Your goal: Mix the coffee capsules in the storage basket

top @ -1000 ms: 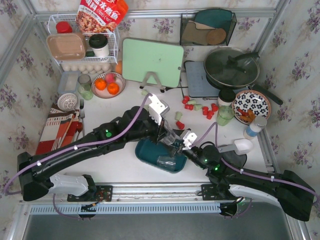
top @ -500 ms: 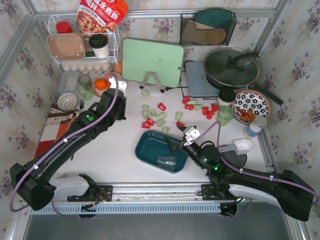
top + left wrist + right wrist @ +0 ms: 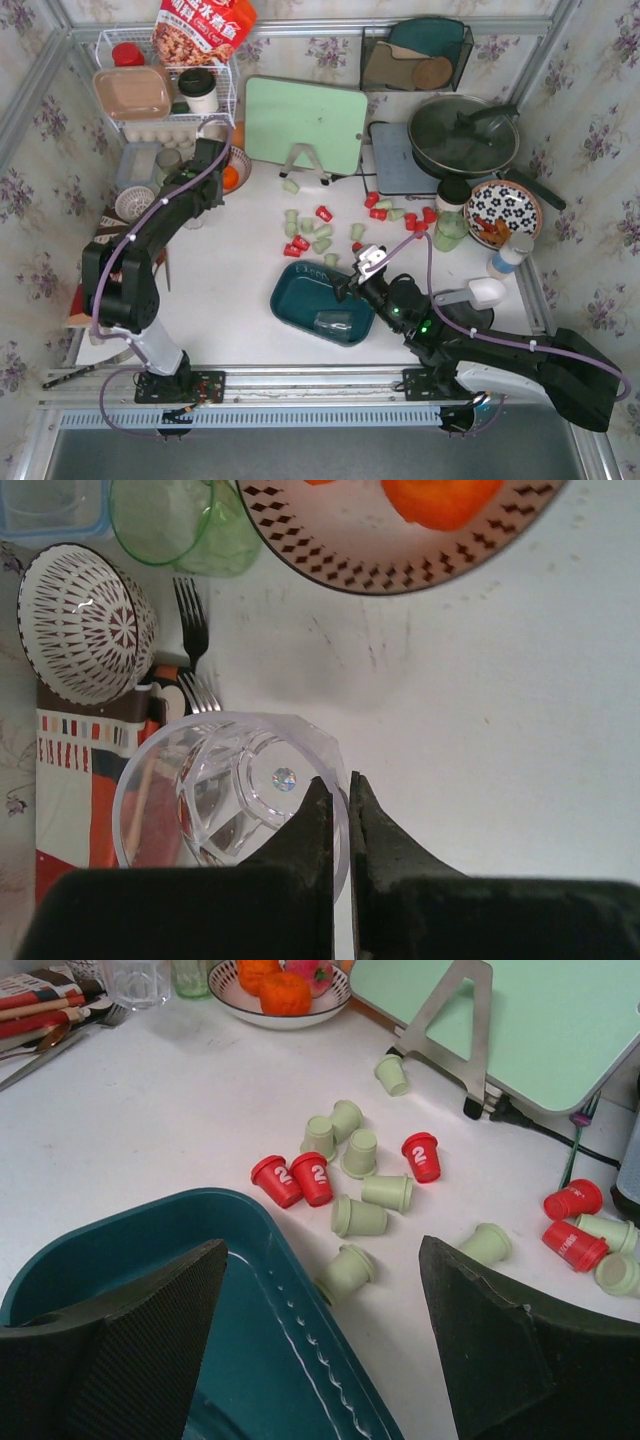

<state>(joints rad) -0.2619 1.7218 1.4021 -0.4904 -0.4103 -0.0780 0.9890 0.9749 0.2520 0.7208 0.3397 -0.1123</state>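
The dark teal storage basket point(image 3: 300, 302) point(image 3: 120, 1250) sits at the table's front centre with no capsules visible in it. Red and pale green coffee capsules lie loose on the table behind it, one cluster point(image 3: 310, 236) point(image 3: 358, 1215) close by and another point(image 3: 402, 212) point(image 3: 575, 1243) further right. My right gripper point(image 3: 347, 284) point(image 3: 320, 1310) hangs open over the basket's far rim, one green capsule point(image 3: 345, 1272) just beyond the rim between its fingers. My left gripper point(image 3: 195, 205) point(image 3: 340, 785) is at the back left, shut on the rim of a clear glass point(image 3: 225, 790).
A fruit bowl point(image 3: 232, 172) point(image 3: 400, 575) with oranges is just ahead of the left gripper. A white patterned bowl point(image 3: 85, 620), fork point(image 3: 190, 610) and green glass point(image 3: 170, 520) stand beside it. A green cutting board point(image 3: 305, 120), pan point(image 3: 462, 135) and floral plate point(image 3: 503, 212) line the back and right.
My left arm has swung from over the basket to the back left, carrying the clear glass. The capsules now lie uncovered on the table. My right gripper opened wider and edged forward.
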